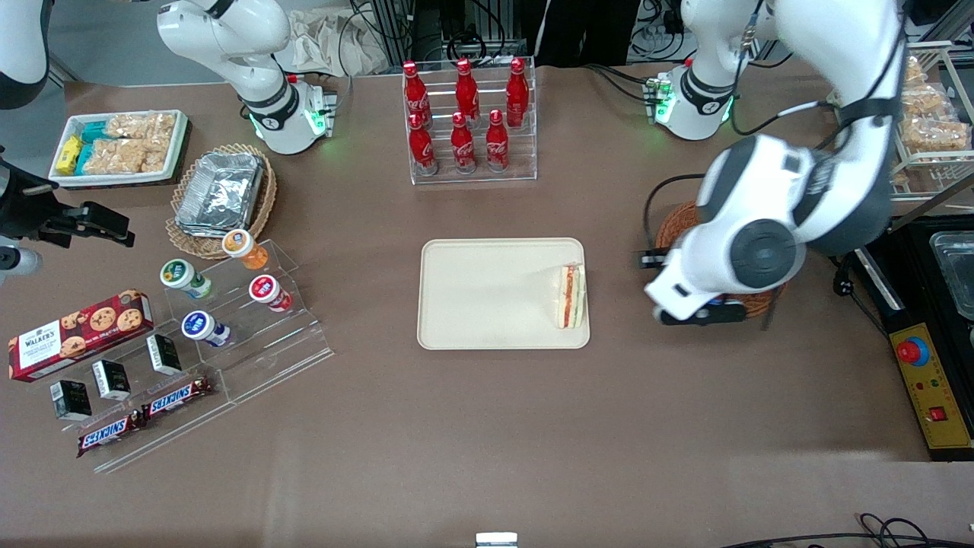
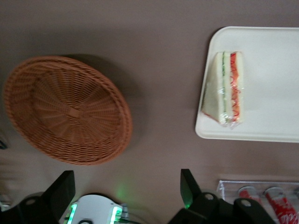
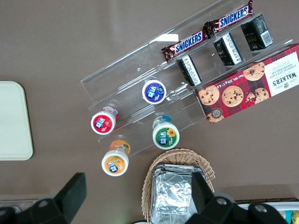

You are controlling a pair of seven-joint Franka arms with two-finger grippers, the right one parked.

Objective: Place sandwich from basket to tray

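**Q.** Where is the sandwich?

**A.** The sandwich lies on the tray, close against the tray edge that faces my end of the table. It rests cut side up, with its red and green filling layers showing along the cut edge. In my wrist view the sandwich appears wrapped in clear film, near a rounded corner of the tray.

**Q.** And the basket?

**A.** The basket sits on the brown table, beside the tray and toward my end, mostly covered by my arm in the front view. My wrist view shows the basket with nothing in it, apart from the tray with bare tabletop between them.

**Q.** State of the gripper?

**A.** My gripper hangs above the table by the basket, with its fingers spread wide and nothing between them. In the front view the gripper is just beside the tray's sandwich end, not touching either.

**Q.** Other items in the field?

**A.** A clear rack of red cola bottles stands farther from the front camera than the tray. Toward the parked arm's end lie a tan wicker basket with foil containers, small yoghurt cups on a clear stepped stand, a red cookie box and two Snickers bars.
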